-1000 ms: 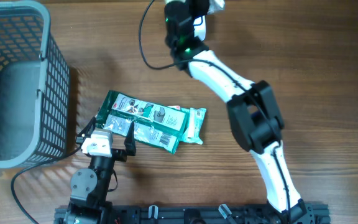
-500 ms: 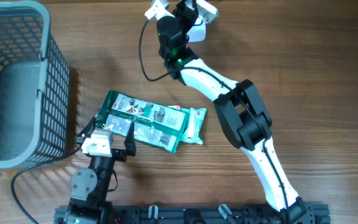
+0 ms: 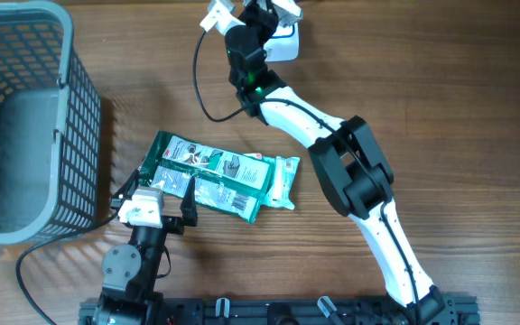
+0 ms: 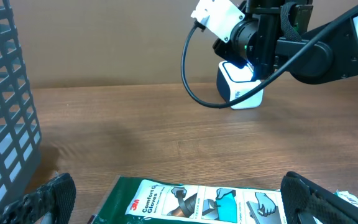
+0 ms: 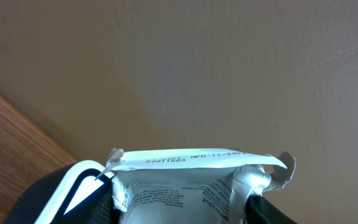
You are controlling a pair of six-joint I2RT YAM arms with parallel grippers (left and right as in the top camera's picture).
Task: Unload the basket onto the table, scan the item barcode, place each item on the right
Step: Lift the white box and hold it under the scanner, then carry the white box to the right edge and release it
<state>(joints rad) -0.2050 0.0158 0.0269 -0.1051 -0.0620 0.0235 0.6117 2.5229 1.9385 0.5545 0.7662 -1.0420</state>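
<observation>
On table [image 3: 459, 117], 3M Comfort pack [image 4: 185, 202] — left claw [image 3: 166, 184] agape, right claw [image 5: 179, 202] apparently pinching pouch [image 5: 185, 177].

Packet [image 5: 185, 186] bottom cut off; small print unreadable.

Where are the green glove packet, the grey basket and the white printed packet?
green glove packet [image 3: 217, 171], overhead view, middle of its printed face.
grey basket [image 3: 81, 144], overhead view, its right mesh wall.
white printed packet [image 5: 179, 190], right wrist view, its printed front.
</observation>
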